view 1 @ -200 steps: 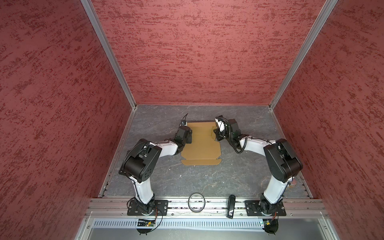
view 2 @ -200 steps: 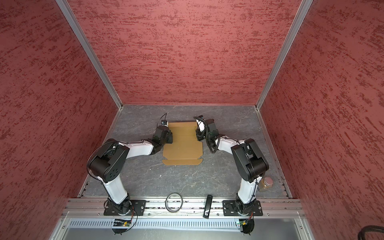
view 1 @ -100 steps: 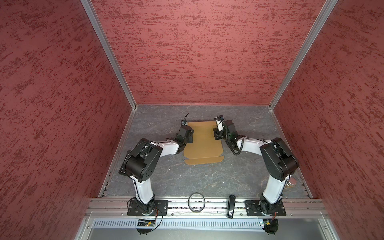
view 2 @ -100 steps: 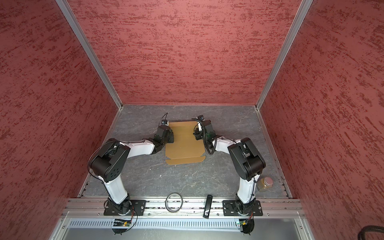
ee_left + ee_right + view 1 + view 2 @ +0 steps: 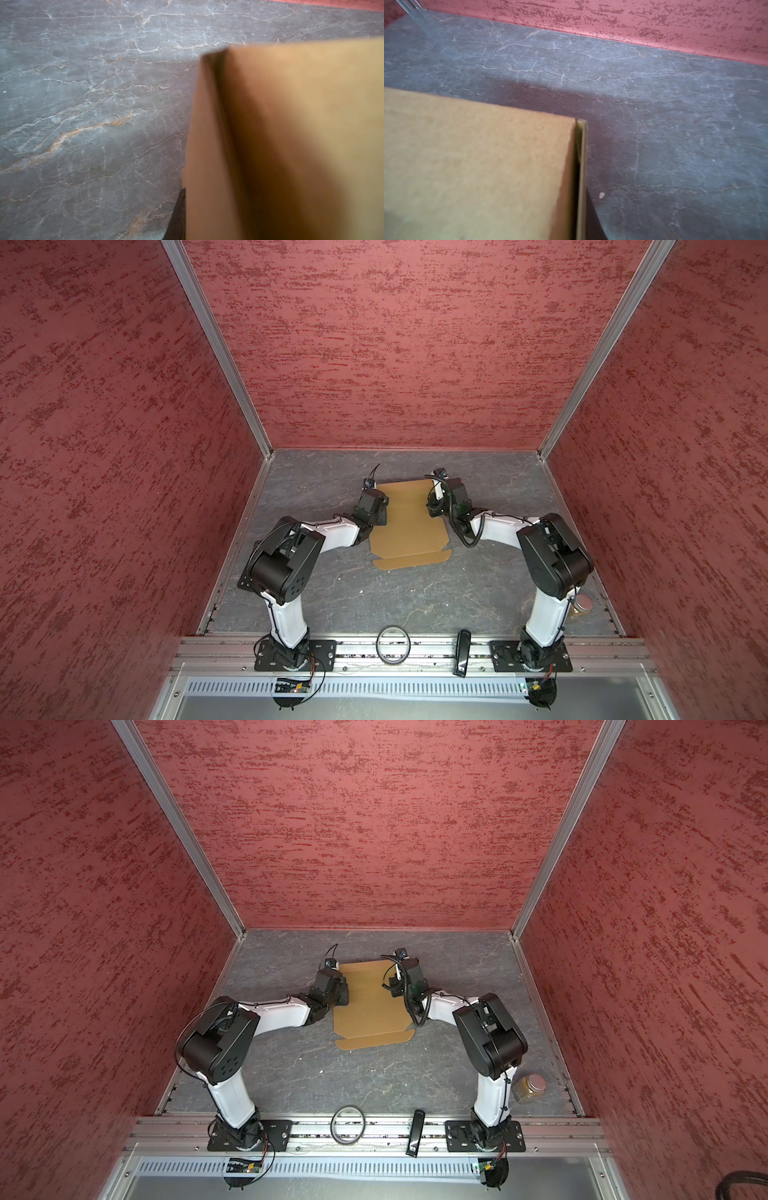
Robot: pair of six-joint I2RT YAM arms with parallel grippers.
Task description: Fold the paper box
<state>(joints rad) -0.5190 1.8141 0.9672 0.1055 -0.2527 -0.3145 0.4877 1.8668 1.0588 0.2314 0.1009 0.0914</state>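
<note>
Our left gripper (image 5: 381, 512) and right gripper (image 5: 433, 506) face each other, each pinching a raised side flap of the paper box (image 5: 409, 531), which lies mid-table (image 5: 415, 601) between them.

My left arm (image 5: 332, 533): elbow high at lower left, forearm reaching toward centre frame. My left gripper (image 5: 379, 511): closed on the paper box (image 5: 409, 526) side flap, one finger (image 5: 176, 216) outside it. My right arm (image 5: 498, 526): mirrored from the right. My right gripper (image 5: 433, 506): closed on the opposite flap.
</note>
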